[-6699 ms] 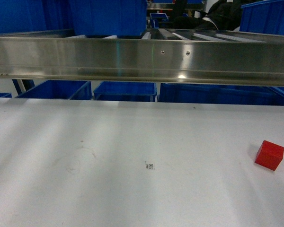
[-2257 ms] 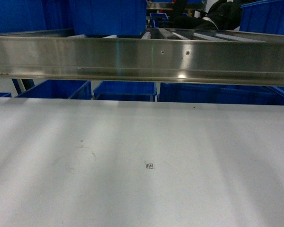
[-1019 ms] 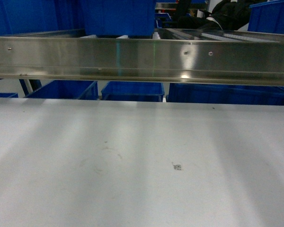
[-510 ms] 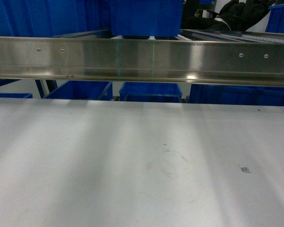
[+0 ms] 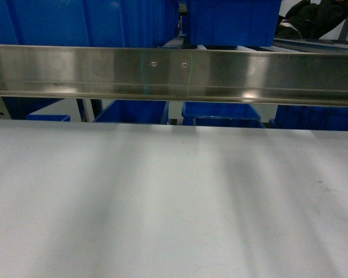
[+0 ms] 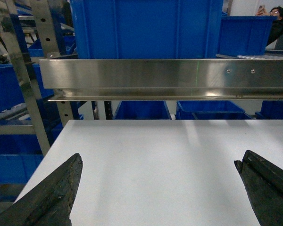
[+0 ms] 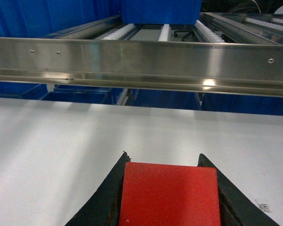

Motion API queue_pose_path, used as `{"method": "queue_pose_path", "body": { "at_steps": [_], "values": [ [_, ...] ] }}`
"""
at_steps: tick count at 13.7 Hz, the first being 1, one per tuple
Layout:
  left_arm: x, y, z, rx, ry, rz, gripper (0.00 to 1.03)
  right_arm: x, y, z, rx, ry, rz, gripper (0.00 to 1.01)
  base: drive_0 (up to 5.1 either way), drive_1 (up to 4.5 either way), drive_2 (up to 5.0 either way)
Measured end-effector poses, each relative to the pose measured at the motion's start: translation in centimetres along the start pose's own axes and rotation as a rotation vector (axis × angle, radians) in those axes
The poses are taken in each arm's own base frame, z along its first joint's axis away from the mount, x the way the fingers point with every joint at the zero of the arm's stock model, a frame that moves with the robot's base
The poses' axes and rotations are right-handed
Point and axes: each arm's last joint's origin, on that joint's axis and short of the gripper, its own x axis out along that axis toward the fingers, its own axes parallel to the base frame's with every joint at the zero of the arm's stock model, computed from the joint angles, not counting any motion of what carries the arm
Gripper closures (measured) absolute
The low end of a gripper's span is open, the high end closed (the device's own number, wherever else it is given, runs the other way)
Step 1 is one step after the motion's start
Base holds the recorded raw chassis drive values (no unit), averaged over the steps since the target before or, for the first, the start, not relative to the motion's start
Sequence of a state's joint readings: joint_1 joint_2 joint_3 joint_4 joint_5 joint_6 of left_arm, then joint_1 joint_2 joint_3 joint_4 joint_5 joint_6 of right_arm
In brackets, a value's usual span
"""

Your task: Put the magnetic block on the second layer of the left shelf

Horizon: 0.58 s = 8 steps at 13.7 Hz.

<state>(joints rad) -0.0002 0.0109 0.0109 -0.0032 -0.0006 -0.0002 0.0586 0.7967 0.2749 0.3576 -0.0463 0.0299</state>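
- The white table (image 5: pixel 174 202) filled the lower half of all 3 views, flat and plain, with soft bands of light across it.
- The left shelf second layer (image 7: pixel 141 59) ran level across the frames just beyond the table's far edge: a stainless steel front rail with 2 small screw heads, and behind it, in the right wrist view, white roller rails (image 7: pixel 164 31) running away from the camera.
- A large deep blue crate (image 6: pixel 146 28) stood on that tier behind the rail; smaller blue bins (image 5: pixel 220 113) showed below the rail, under the tier.
- A perforated steel upright (image 6: pixel 47 28) stood at the left of the rack in the left wrist view.
- The left gripper (image 6: pixel 158 188) hung over the table with its 2 dark fingers spread wide and nothing between them.
- The right gripper (image 7: pixel 167 188) was clamped on the magnetic block (image 7: pixel 170 194), a finger pressing each side, above the table and short of the rail.
- The block was a plain bright-red cube with no long axis to tell; 1 flat face was turned square to the wrist camera, its top edge level and parallel to the rail. It was unmarked and evenly coloured.
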Motion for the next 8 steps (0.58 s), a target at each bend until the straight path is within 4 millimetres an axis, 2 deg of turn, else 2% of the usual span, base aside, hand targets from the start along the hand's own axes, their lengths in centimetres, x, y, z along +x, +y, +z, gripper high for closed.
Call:
{"method": "queue_pose_path", "body": {
  "at_steps": [8],
  "values": [
    [0.00,0.00,0.00,0.000,0.000,0.000,0.05,0.00,0.00,0.00,0.000,0.000,0.000,0.67,-4.9,2.47,2.5]
  ]
}}
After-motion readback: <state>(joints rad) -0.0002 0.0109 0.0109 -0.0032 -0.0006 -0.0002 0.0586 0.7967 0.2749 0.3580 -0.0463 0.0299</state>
